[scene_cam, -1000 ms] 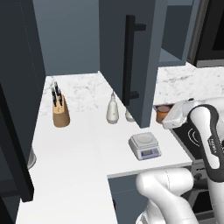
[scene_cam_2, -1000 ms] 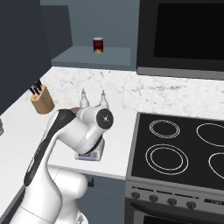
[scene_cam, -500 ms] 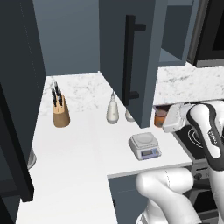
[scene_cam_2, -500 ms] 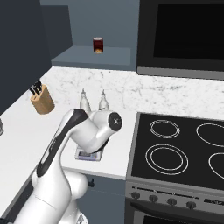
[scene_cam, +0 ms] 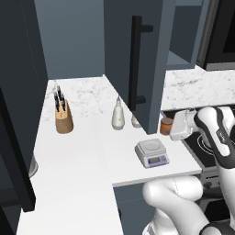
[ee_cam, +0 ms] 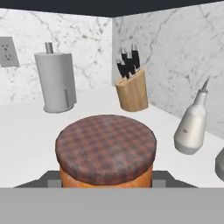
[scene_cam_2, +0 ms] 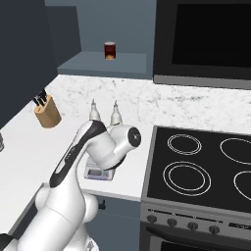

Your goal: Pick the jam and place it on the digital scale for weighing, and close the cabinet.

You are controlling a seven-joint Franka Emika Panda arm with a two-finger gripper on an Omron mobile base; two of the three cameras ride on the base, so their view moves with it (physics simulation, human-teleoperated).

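My gripper (scene_cam: pixel 170 126) is shut on the jam (scene_cam: pixel 165 124), a squat orange-brown jar with a darker lid. It hangs in the air just right of and behind the digital scale (scene_cam: pixel 152 153). In the hand view the jam (ee_cam: pixel 106 148) sits close up between the two dark fingertips (ee_cam: pixel 49 178). The light-grey scale stands near the counter's front edge, and the arm partly covers the scale (scene_cam_2: pixel 98 173) in the right base view. The cabinet door (scene_cam: pixel 149 55) with its long black bar handle (scene_cam: pixel 136 59) stands swung open above the counter.
A knife block (scene_cam: pixel 64 118) and a white teardrop bottle (scene_cam: pixel 118 116) stand at the back of the white counter (scene_cam: pixel 82 156). A paper towel roll (ee_cam: pixel 56 82) stands far left. A black stovetop (scene_cam_2: pixel 206 169) lies to the right. A small dark-red jar (scene_cam_2: pixel 110 50) sits on the open shelf.
The arm has swung left and lower, carrying the jam from beside the stove toward the scale. Nothing else has moved.
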